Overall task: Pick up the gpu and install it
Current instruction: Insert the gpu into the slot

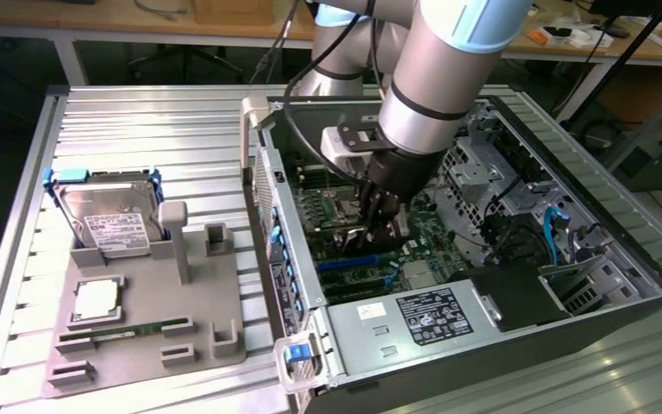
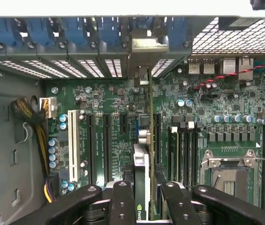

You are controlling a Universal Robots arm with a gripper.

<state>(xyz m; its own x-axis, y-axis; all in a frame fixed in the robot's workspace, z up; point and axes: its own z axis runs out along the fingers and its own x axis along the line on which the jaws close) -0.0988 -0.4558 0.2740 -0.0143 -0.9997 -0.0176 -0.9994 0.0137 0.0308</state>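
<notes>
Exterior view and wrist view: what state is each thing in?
gpu: on edge, clamped in the hand, over the motherboard slots; seating unclear.
hand: shut on the gpu.
computer case: side open.
hard drive: propped on the fixture.
memory stick: standing on its long edge there.

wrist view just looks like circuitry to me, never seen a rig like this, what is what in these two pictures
The machine is a robot arm ending in a gripper, reaching into an open computer case on a slatted metal table. The exterior view comes from a camera off the arm. The wrist view comes from a camera on the wrist, looking past the gripper onto the green motherboard. The gripper is shut on the gpu, a graphics card seen edge-on over the motherboard's slots. Beside the case, a grey tray holds a hard drive, a processor chip and a memory stick.
</notes>
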